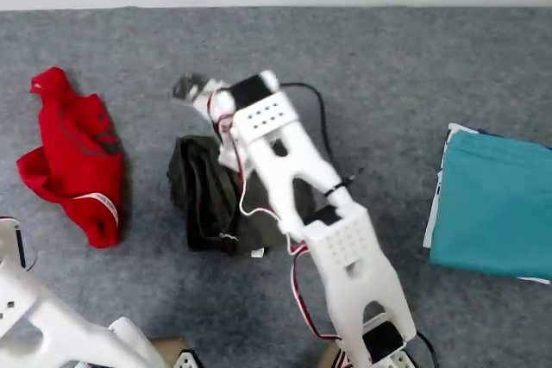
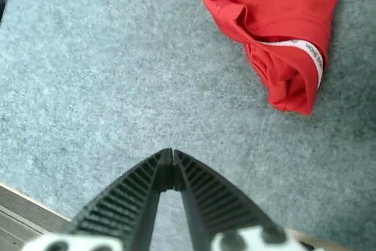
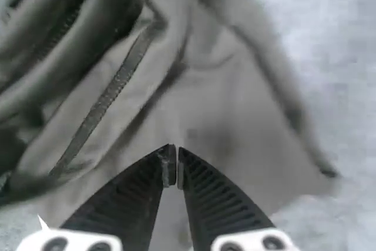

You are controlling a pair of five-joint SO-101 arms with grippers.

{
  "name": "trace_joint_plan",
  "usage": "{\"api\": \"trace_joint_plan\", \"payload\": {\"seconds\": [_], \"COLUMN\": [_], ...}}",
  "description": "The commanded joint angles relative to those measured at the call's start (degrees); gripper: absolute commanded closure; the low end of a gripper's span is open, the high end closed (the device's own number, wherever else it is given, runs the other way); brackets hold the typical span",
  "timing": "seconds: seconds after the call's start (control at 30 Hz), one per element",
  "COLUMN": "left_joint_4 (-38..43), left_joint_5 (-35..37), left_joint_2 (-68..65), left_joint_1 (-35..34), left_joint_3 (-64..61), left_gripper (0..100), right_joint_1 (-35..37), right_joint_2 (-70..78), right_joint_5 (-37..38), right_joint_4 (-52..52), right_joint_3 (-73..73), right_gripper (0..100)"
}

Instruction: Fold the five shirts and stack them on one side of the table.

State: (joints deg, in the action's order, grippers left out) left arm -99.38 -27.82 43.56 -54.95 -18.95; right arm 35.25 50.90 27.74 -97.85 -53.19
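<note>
Red shirt: crumpled red knit shirt (image 1: 73, 157) with a white printed neck band, lying in a loose heap on the left of the table. The left wrist view picks out the band and the rolled hem folds.
Dark shirt: rumpled dark olive shirt (image 1: 211, 200) at mid-table, partly under the right arm. The right wrist view shows a stitched seam running across soft, creased cloth (blurred there).
Teal shirt: flat, folded teal shirt (image 1: 496, 204) at the right edge of the table, with a white layer showing along its near side, well apart from the other two shirts.
Table cover: grey felt-like mat (image 1: 388, 66), matte and speckled. The left wrist view adds a wooden edge (image 2: 23, 210) beside it.
Left gripper: black ribbed left gripper (image 2: 172, 160), jaws clenched tip to tip above bare mat, near the red shirt but apart from it.
Right gripper: black ribbed right gripper (image 3: 170, 163), jaws closed tip to tip just over the dark shirt. I cannot tell whether it touches the cloth.
</note>
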Motion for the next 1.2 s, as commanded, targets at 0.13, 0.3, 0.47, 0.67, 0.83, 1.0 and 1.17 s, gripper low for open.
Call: {"api": "trace_joint_plan", "payload": {"seconds": [0.13,0.3,0.47,0.67,0.83,1.0,1.17], "left_joint_4": [-1.05,-1.05,-1.05,-1.05,-1.05,-1.05,-1.05], "left_joint_5": [0.35,0.35,0.35,0.35,0.35,0.7,0.7], "left_joint_2": [0.97,0.97,0.97,0.97,0.7,0.97,0.97], "left_joint_1": [-0.44,-0.44,-0.26,-0.18,0.88,5.8,6.33], "left_joint_3": [-0.66,-0.57,-0.57,-0.57,-0.75,-2.42,-2.59], "left_gripper": [98,98,98,98,98,98,98], "right_joint_1": [12.09,14.81,11.03,1.01,-3.74,-4.0,-11.65], "right_joint_2": [3.82,3.12,3.74,9.27,11.38,13.67,20.79], "right_joint_5": [0.44,0.53,1.14,4.4,4.4,4.75,4.84], "right_joint_4": [3.03,-0.66,-3.56,-3.38,-4.88,-3.82,-1.89], "right_joint_3": [-6.07,-22.86,-34.02,-34.37,-34.11,-32.35,-29.63], "right_gripper": [98.8,98.8,98.8,98.7,98.7,98.7,98.7]}}
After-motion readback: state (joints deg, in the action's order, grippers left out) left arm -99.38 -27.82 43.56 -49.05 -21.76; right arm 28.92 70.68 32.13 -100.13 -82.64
